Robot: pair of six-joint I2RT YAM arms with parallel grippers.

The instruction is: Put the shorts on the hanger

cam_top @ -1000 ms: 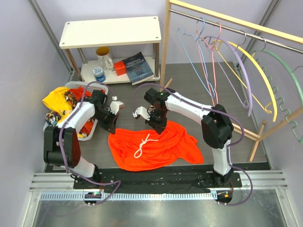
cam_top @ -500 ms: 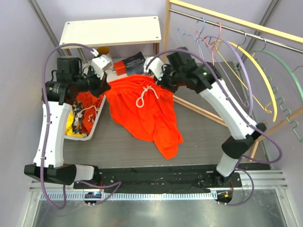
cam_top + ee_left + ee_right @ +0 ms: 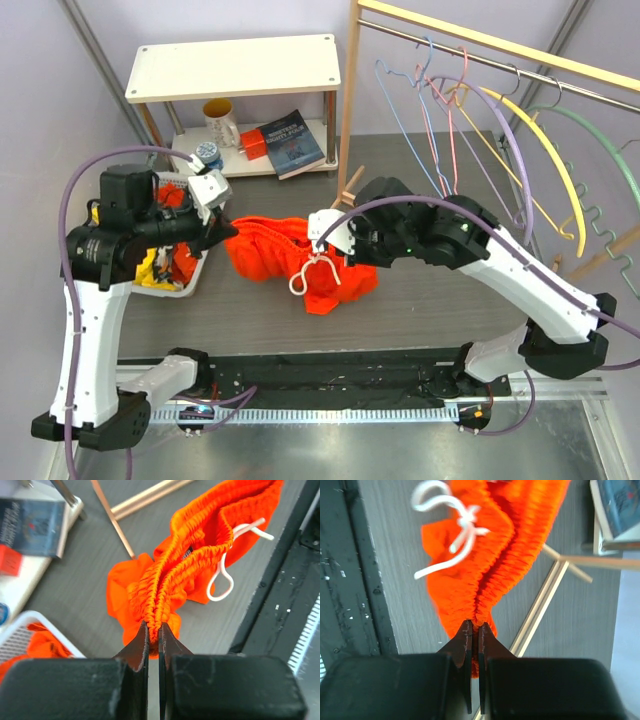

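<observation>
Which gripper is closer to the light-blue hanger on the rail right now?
Right. The right gripper, shut on the shorts, sits below and left of the light-blue hanger. The left gripper, also shut on the shorts, is farther left, beside the basket.

The shorts are soft matt orange cloth, with a ribbed, gathered elastic waistband and a white cord drawstring. The table looks like grey wood-grain laminate. The blue hanger is thin wire. The clothes rack is pale bare wood.
</observation>
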